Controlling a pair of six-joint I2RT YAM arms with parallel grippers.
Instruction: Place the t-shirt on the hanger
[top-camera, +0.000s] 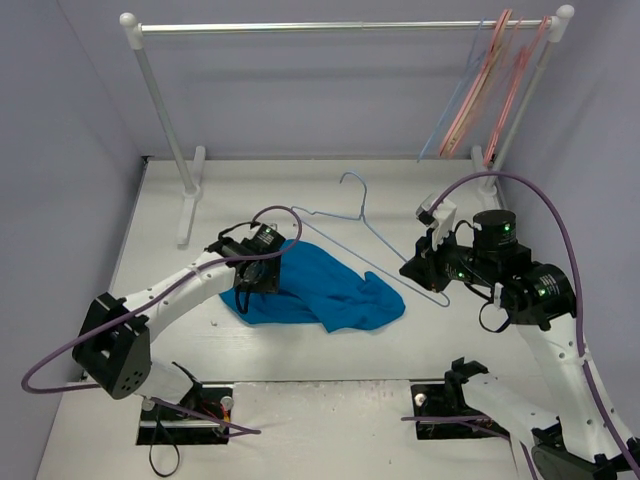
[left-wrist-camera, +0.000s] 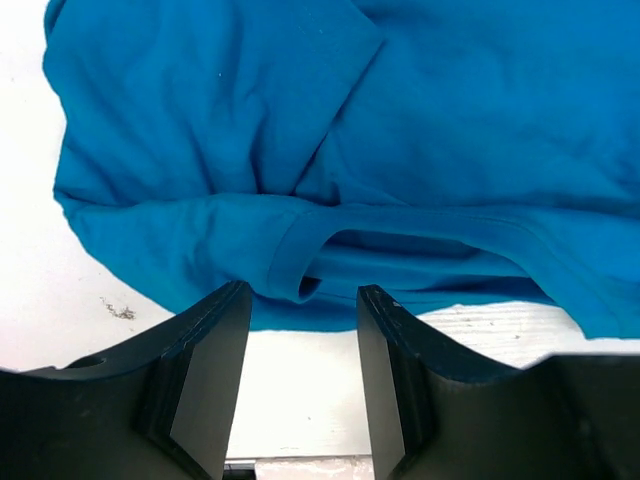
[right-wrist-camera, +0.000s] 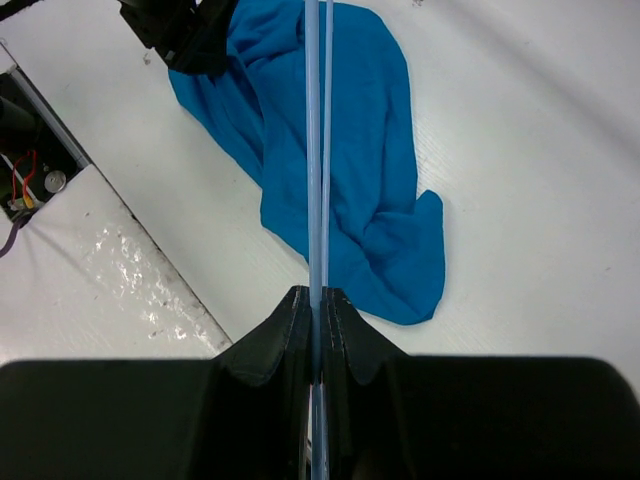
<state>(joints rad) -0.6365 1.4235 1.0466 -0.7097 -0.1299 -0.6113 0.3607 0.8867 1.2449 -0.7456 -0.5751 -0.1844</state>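
Observation:
The blue t-shirt (top-camera: 320, 285) lies crumpled on the white table. The light-blue wire hanger (top-camera: 330, 215) reaches from above the shirt's back part to its right side, hook pointing away from me. My right gripper (top-camera: 425, 268) is shut on the hanger's right corner; in the right wrist view the wire (right-wrist-camera: 315, 150) runs straight out from between the closed fingertips (right-wrist-camera: 318, 297), above the shirt (right-wrist-camera: 365, 150). My left gripper (top-camera: 250, 280) is open at the shirt's left edge. In the left wrist view a hemmed opening of the shirt (left-wrist-camera: 300, 265) lies just ahead of the open gripper (left-wrist-camera: 303, 292).
A garment rack stands at the back, its rod (top-camera: 340, 27) across the top and its left foot (top-camera: 188, 205) on the table. Several pink hangers (top-camera: 490, 85) hang at the rod's right end. Grey walls close in on both sides.

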